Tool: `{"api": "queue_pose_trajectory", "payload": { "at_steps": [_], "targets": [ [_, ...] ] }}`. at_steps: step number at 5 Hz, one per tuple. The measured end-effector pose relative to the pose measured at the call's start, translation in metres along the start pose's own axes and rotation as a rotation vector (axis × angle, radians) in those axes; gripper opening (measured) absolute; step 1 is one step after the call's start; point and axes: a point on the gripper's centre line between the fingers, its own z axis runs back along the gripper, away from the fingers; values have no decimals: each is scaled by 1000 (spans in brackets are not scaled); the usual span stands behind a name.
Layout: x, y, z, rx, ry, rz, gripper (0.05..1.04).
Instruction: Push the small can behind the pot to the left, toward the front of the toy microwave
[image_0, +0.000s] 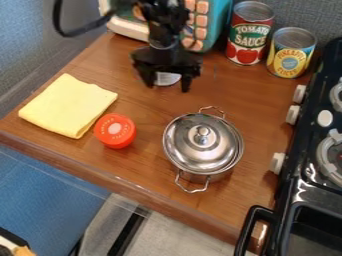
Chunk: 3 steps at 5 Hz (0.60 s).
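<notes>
Nearest, black stove handle (246, 232): curves out from the front of the black toy stove (287, 197), at the lower right
Stove side: pale knobs (278, 163) along the edge that faces the counter, with light-coloured burner rings (322, 152) on its top
Steel pot (199, 177): upright on the brown wooden counter (224, 95), left of the stove and apart from it; one wire handle points toward the camera, the other away
Pot lid (190, 146): shiny, on top of the pot, its small round knob (202, 135) upward
Red-orange round cap (115, 131): on the counter left of the pot, a white spot at its middle
Yellow cloth (69, 106): folded and flat on the wood, just beside the cap, on the side away from the pot
Black gripper (167, 87): hangs beyond the pot and the cap, pointing down, apart from both
Jaws: spread, with a gap between the two tips
Pale round-edged item (167, 78): partly hidden by the gripper, seen between its jaws; whether they touch it I cannot tell
Yellow-and-blue can (291, 52): upright near the far end of the stove
Red-and-green tomato can (249, 33): upright, just left of the yellow-and-blue one
Teal toy appliance (218, 20): at the far edge of the counter, behind the gripper, with rows of pinkish buttons (201, 33)
</notes>
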Motion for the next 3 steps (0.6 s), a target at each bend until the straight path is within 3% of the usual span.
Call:
{"api": "queue_pose_trajectory", "payload": {
  "at_steps": [1,2,3],
  "targets": [
    [8,22,2,12,0,31,1000],
    [12,31,6,-1,33,21,1000],
    [5,28,24,-78,174,-98,1000]
  ]
}}
